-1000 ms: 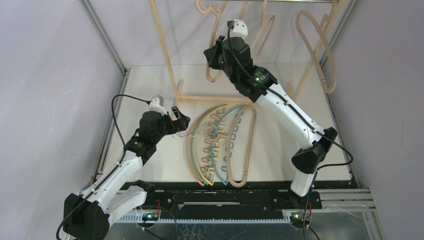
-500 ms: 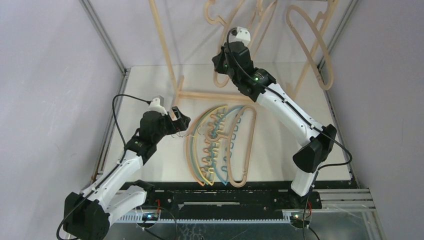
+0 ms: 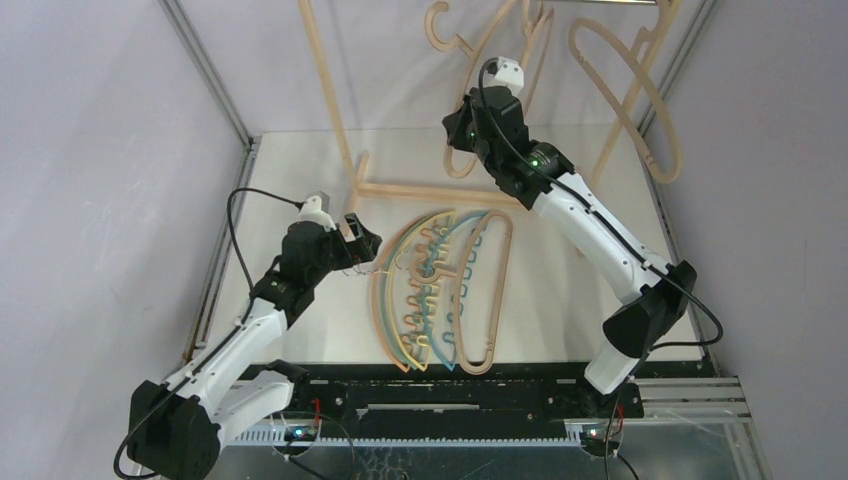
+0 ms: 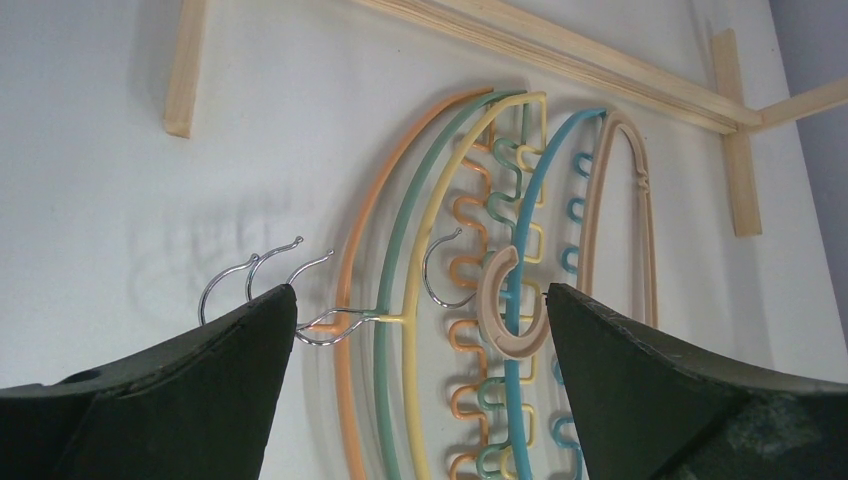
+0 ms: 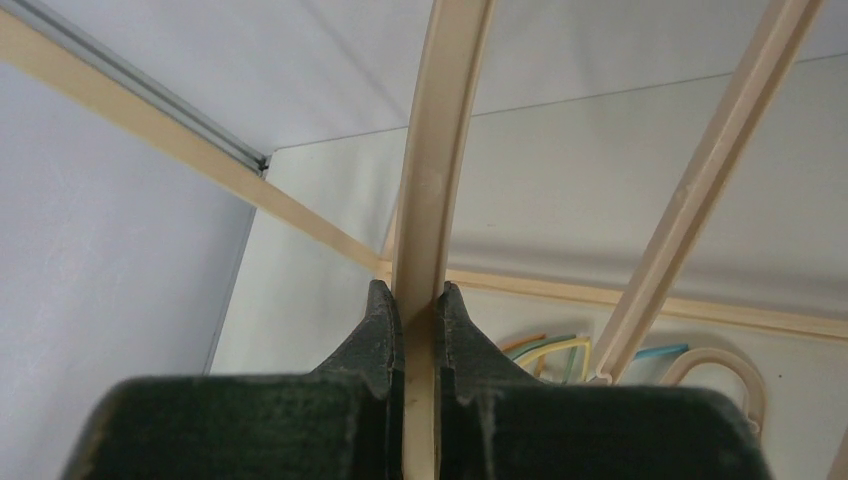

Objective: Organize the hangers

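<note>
Upper centre, the right gripper (image 5: 420, 310) is pinching a wooden hanger (image 5: 440, 150); mid-left, the left gripper (image 4: 420, 297), jaws spread, is seemingly hovering over the coloured hangers (image 4: 405, 250).

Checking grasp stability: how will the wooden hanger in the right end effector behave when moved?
Probably stiff: the wooden hanger shows no kink at the right end effector. Likely light, being a thin loop. May pivot in that narrow grip.

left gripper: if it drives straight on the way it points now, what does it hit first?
Most likely the yellow hanger or the metal hooks beside it, both centred ahead of the open left gripper, with the table right beneath. Depth is unclear.
</note>
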